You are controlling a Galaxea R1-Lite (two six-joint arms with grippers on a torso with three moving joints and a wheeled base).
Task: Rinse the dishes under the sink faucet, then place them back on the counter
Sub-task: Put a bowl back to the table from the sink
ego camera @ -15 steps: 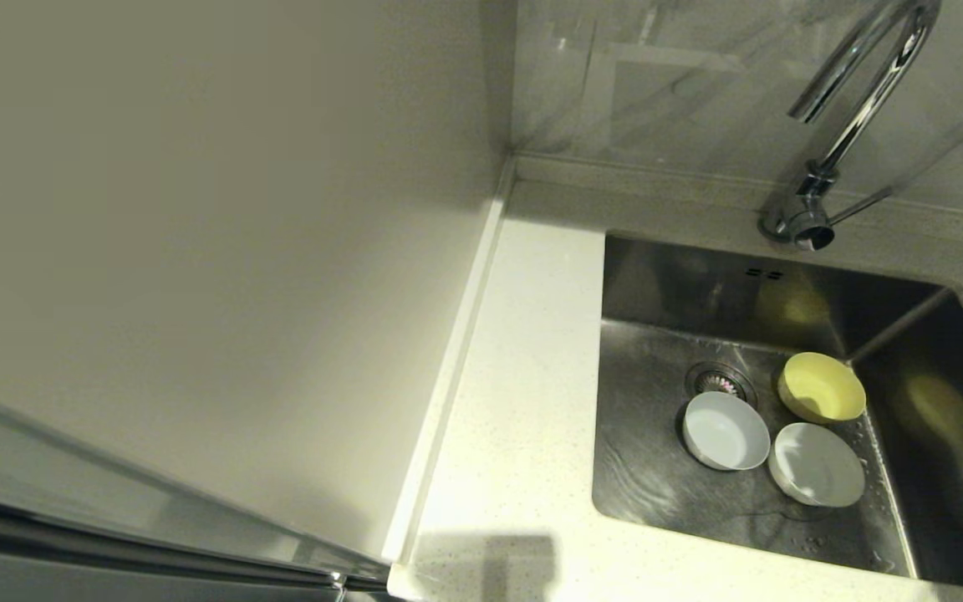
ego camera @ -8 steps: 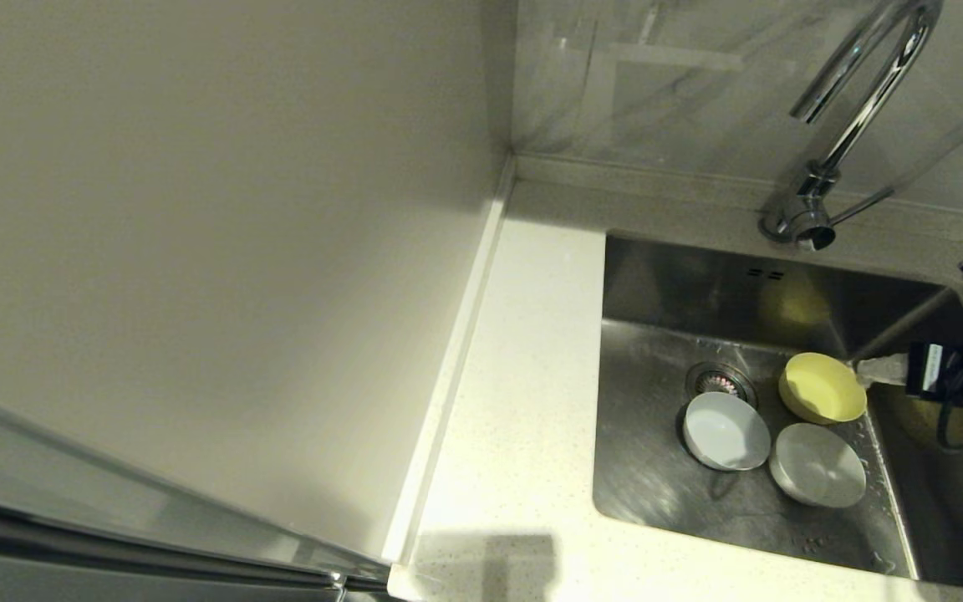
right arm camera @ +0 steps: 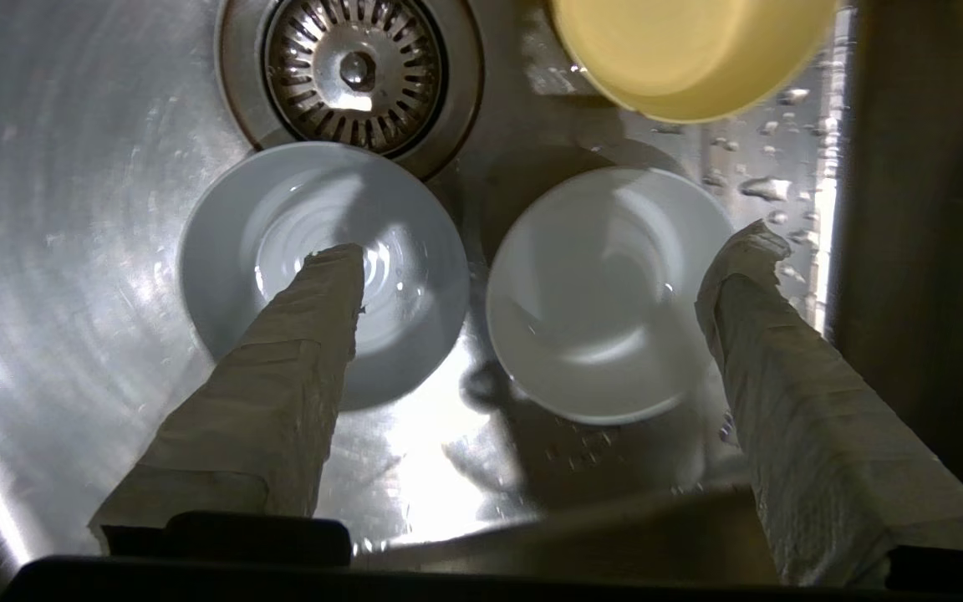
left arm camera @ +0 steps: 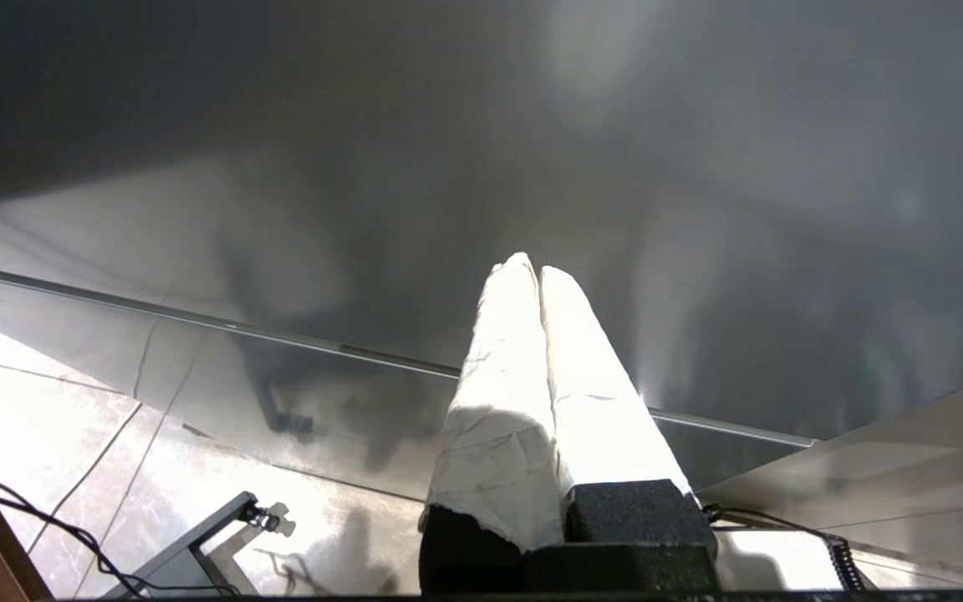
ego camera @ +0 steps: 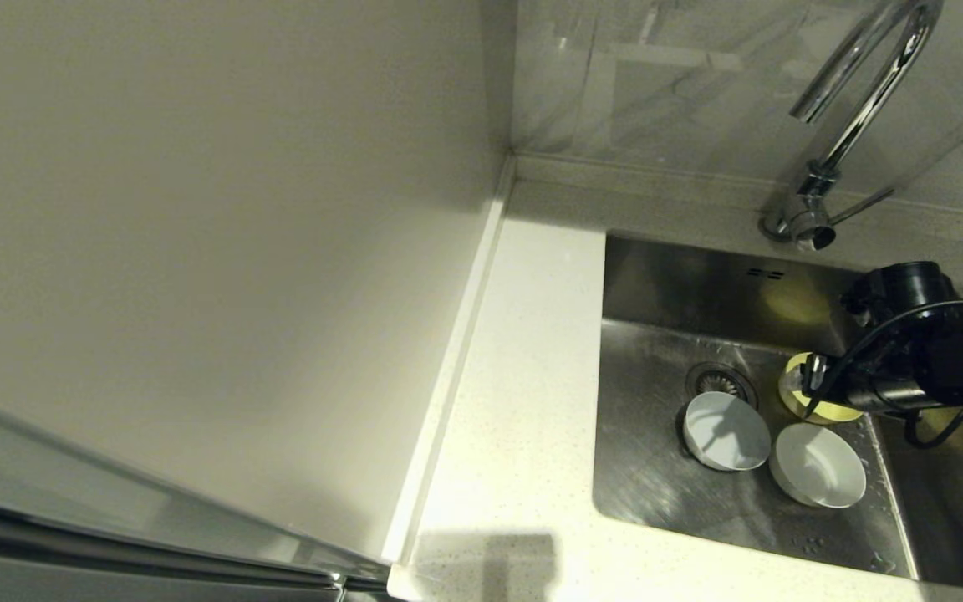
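Three bowls lie in the steel sink (ego camera: 657, 493). A white bowl (ego camera: 726, 431) sits beside the drain strainer (ego camera: 720, 382). A second white bowl (ego camera: 817, 464) lies to its right, and the pale yellow bowl (ego camera: 834, 412) is partly hidden under my right arm. My right gripper (ego camera: 812, 380) hangs open above the bowls, touching none. In the right wrist view, the right gripper (right arm camera: 542, 251) spreads wide over one white bowl (right arm camera: 607, 293), and one finger overlaps the other white bowl (right arm camera: 415, 242). The yellow bowl (right arm camera: 690, 50) lies beyond. My left gripper (left arm camera: 532, 267) is shut on nothing, out of the head view.
The chrome gooseneck faucet (ego camera: 853, 117) rises behind the sink, its spout high over the basin. The speckled counter (ego camera: 515, 401) runs along the sink's left side. A beige wall panel (ego camera: 197, 251) stands to the left. Water drops dot the sink floor.
My right arm has come in from the right edge over the sink and now covers part of the yellow bowl. The bowls have not moved.
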